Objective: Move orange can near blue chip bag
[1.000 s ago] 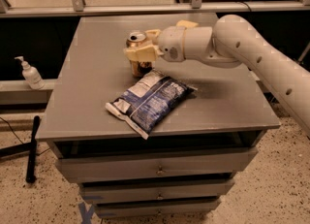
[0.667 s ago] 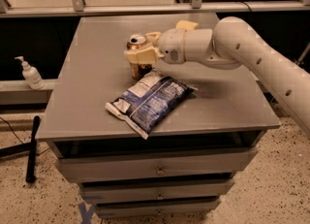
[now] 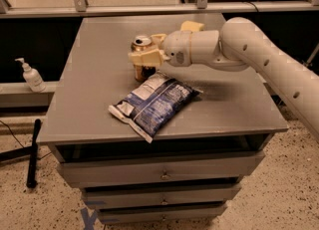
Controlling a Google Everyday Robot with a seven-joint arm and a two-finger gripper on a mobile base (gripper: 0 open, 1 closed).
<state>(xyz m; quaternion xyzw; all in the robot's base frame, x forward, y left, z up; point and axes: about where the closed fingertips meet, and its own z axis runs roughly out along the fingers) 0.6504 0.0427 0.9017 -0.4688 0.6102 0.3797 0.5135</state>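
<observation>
Soap bottle (image 3: 31,76): a white pump bottle on the ledge far left, well apart from the work and no part of it.

Table (image 3: 94,99): a grey drawer unit with a flat top that carries both task things.

Chip bag (image 3: 153,103): the blue bag lies flat and slanted near the front middle of the table, its far right end pointing towards the can.

Can (image 3: 142,59): the orange can stands upright just behind the bag's far end, silver top showing, very near the bag or perhaps touching it; which one cannot be told.

Gripper (image 3: 146,56): the cream fingers (image 3: 143,57) reach in from the right and are opening round the can's upper body, one in front and one behind.

Sponge (image 3: 192,26): a yellow block at the far side of the table, partly hidden behind the arm.

Arm (image 3: 249,50): white, coming in from the right edge, held low over the table.

Step in hand: by the look of it the can is already at its goal spot beside the bag.

Doing it well: make sure the can's base sits flat on the table, not on the bag's crinkled edge. Then finish parting the fingers evenly and draw back to the right and upward, without dragging the can or tipping it.
</observation>
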